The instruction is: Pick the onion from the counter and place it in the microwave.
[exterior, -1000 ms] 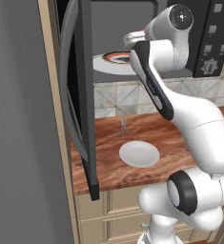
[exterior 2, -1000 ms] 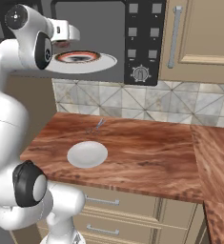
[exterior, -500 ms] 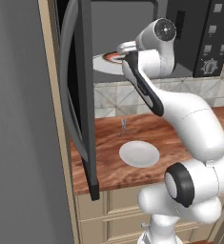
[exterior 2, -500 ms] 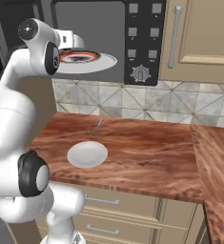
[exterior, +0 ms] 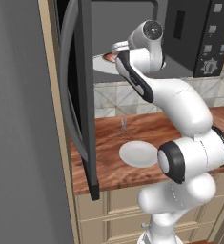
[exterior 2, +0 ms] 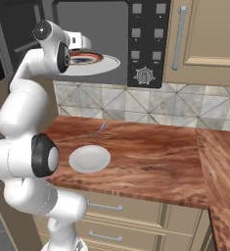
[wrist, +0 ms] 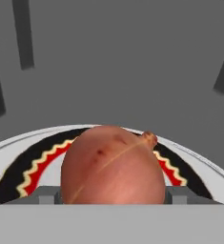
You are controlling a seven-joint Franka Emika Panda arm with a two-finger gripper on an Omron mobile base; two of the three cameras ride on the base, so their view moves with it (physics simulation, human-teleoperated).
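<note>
Inside the mouth of the microwave, the claw is gripping the onion, its two grey finger tips pressing against the bulb at 9 and 3 o'clock in the hand view. The onion is hanging over the round plate, whose red and black band is curving out from behind it at 8 and 4 o'clock; whether the bulb is touching the plate cannot be told. Beyond, the grey back wall of the oven is filling the upper half of that view.

In the right base view the wrist is reaching in at 10 o'clock, above the plate's near rim. The microwave door is standing wide open at 9 o'clock of the left base view. Below, on the desk, a second pale plate and a small metal utensil are lying apart.

The placing step appears to be in hand. The next move likely calls for easing down onto the plate, spreading the fingers, then backing straight out without nudging the onion.
</note>
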